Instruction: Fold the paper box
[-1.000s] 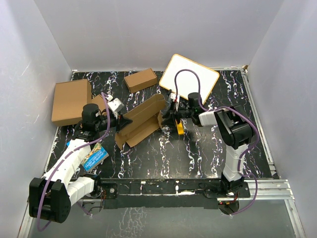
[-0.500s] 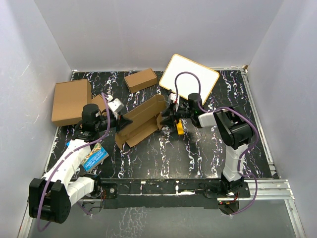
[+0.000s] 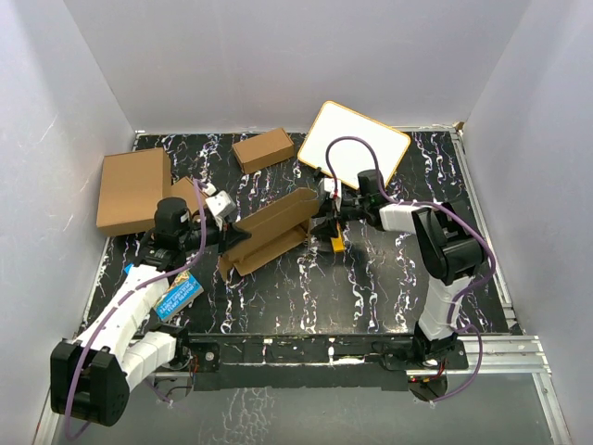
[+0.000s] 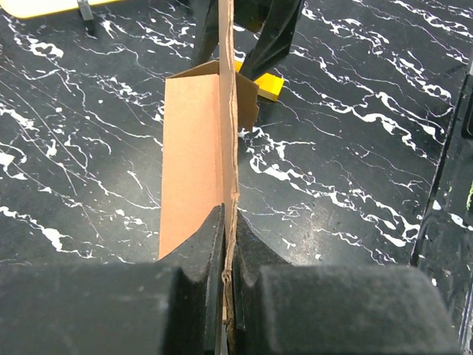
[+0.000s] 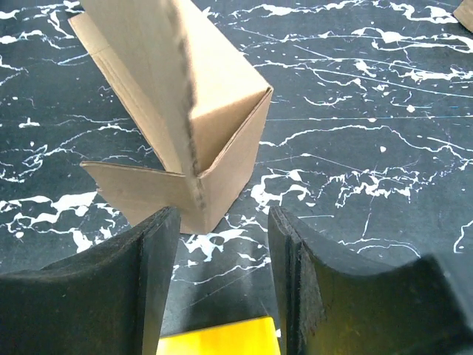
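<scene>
Black tabletop veined with white, closed in by plain pale walls at the rear and both sides of the top view; metal rail along the bottom edge. At upper left, a bigger brown carton; at upper centre, a small closed brown box; right of that, a white board in a wooden frame, turned at an angle. At lower left, a blue packet just beside the left arm.

In the middle, the paper box, opened into a long trough running from lower left up to the right, one long panel standing. Left gripper at its lower-left end: clamped tight on the upright panel's edge, fingers pressed to both faces. Right gripper at the upper-right end: part open, fingers apart, the panel's raw edge just above the gap. Yellow block on the table just below that gripper.

Unclear from above whether the right fingers touch cardboard; panel tops cut off at the upper edge of both wrist views; packet print too small to read
</scene>
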Robot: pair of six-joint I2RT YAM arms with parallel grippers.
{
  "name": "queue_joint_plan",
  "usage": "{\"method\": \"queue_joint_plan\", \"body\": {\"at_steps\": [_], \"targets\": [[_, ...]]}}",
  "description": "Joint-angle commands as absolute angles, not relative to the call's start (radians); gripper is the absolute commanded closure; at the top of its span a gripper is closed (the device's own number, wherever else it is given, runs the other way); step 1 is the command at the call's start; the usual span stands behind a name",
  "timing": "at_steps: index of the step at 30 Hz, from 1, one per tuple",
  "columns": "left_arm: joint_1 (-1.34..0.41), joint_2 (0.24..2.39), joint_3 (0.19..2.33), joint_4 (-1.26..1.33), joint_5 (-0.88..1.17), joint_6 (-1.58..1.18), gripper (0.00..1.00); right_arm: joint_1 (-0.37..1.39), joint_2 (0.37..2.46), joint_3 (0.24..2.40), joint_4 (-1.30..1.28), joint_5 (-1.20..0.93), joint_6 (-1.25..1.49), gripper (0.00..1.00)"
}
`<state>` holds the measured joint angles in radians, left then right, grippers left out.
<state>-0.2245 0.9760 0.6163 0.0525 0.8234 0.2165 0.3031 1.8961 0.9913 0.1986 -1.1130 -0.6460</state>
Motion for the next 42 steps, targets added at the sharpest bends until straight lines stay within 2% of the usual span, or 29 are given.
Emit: {"method": "queue_joint_plan", "body": {"at_steps": [1, 10, 27, 42], "targets": [[-0.245, 0.98, 0.629, 0.001, 0.851, 0.247, 1.0, 0.306, 1.838, 0.921, 0.407, -1.176, -0.598, 0.44], [-0.252, 0.992, 0.633, -0.012, 0.839, 0.255, 1.0, 0.336, 1.837, 0.84, 0.584, -1.139, -0.533, 0.47], [-0.256, 1.005, 0.632, -0.007, 0.834, 0.256, 1.0, 0.378, 1.868, 0.667, 1.139, -0.953, -0.236, 0.48], [-0.255, 1.003, 0.624, 0.009, 0.832, 0.241, 1.0, 0.432, 1.937, 0.673, 1.192, -0.893, -0.227, 0.53]]}}
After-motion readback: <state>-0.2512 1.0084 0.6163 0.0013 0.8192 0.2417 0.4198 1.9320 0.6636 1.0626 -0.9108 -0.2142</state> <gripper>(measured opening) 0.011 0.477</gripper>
